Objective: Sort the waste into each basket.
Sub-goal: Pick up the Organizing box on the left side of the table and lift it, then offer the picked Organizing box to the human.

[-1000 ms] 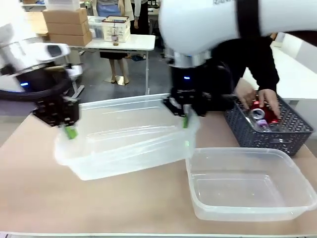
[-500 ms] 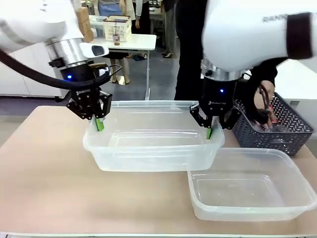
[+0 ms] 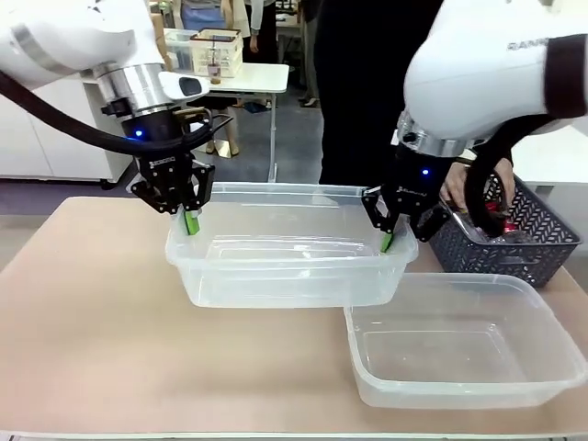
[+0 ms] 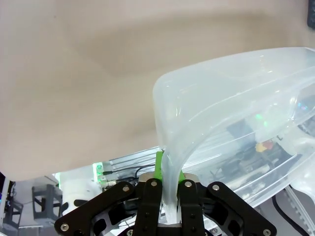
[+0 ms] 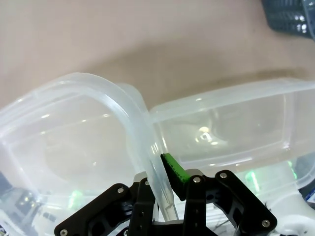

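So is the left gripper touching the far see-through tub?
Touching. The left wrist view shows the left gripper shut on the rim of the far tub, with the clear wall pinched between its green pads.

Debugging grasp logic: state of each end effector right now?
Left end effector: shut on the far clear tub, left rim.
Right end effector: shut on the same tub, right rim.
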{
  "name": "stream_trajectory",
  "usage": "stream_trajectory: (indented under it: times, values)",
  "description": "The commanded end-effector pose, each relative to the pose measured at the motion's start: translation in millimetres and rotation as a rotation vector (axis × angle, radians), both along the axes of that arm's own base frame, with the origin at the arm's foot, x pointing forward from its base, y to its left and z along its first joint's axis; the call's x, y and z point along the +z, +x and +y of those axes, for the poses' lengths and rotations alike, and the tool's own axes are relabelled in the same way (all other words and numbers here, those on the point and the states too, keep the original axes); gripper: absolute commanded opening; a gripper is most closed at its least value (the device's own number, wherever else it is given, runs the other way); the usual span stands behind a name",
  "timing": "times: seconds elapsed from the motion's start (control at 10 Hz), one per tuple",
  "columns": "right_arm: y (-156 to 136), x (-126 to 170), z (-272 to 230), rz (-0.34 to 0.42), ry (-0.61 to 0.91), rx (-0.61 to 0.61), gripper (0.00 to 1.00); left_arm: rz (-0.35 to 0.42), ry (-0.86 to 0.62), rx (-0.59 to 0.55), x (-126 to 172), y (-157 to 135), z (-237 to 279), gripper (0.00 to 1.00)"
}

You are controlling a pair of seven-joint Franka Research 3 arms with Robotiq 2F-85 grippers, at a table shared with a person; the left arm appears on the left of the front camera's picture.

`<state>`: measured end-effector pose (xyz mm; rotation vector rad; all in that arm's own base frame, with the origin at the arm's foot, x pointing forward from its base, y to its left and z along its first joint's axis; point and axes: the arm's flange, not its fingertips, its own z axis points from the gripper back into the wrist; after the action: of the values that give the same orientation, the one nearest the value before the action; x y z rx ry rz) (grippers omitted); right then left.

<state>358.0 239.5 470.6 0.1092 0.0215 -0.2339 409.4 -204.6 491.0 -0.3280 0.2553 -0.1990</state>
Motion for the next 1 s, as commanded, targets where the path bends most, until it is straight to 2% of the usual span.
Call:
stream_trajectory:
  times: [0.0,0.9]
  values:
    - [-3.4,4.4,-2.3,-0.003,-0.002,-0.004,0.06,0.004,-0.006,-0.014,0.4,-1.5,-0.8,0.05]
    - [-3.4,4.4,-2.3,-0.003,-0.002,-0.004,0.06,0.004,-0.006,-0.014,0.4,-1.5,-0.8,0.05]
